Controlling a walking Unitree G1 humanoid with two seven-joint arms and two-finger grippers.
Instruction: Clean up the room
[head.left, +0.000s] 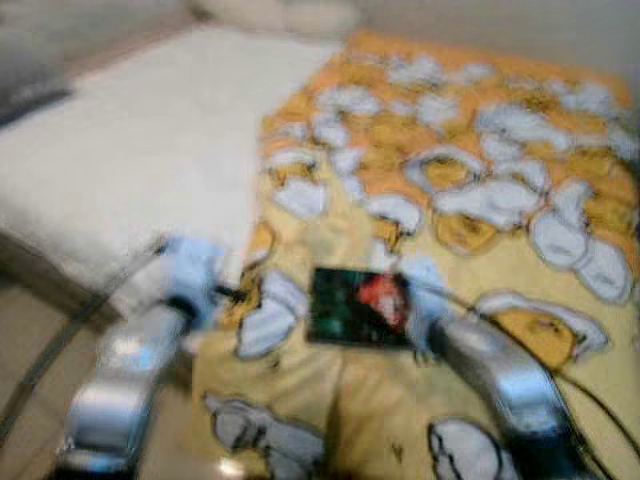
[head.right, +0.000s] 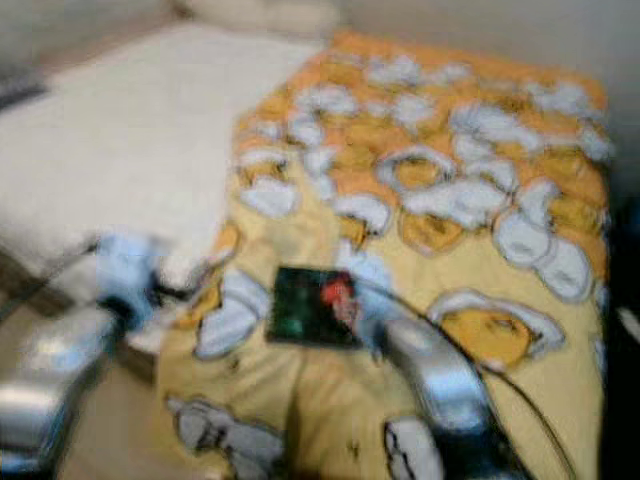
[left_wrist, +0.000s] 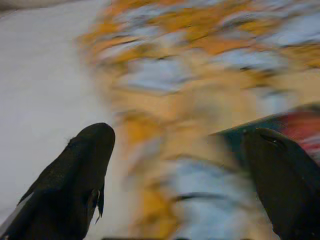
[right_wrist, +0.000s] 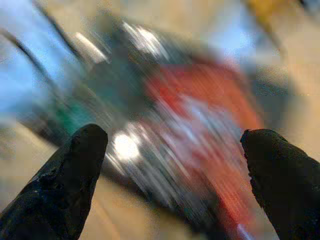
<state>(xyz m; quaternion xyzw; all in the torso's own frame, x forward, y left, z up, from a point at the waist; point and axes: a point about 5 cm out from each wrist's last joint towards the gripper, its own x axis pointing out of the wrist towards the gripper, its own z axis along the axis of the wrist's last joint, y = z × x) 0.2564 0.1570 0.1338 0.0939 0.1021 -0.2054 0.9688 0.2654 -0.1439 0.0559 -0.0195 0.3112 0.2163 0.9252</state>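
Note:
A flat dark green item with a red picture (head.left: 358, 307) lies on a yellow and orange blanket (head.left: 470, 170) printed with white shapes. My right gripper (right_wrist: 177, 165) hovers just over this item, its fingers (right_wrist: 75, 170) spread wide with nothing between them. In the head view the right gripper (head.left: 405, 305) is at the item's right edge. My left gripper (left_wrist: 185, 170) is open too, near the blanket's left border, with the green item (left_wrist: 280, 125) beyond one fingertip. From the head camera the left gripper (head.left: 225, 292) sits left of the item. All views are blurred.
The blanket covers the right part of a bed with a white sheet (head.left: 140, 150). Pale pillows (head.left: 280, 15) lie at the far end. Beige floor (head.left: 20, 330) shows at the lower left, beside the bed's near edge.

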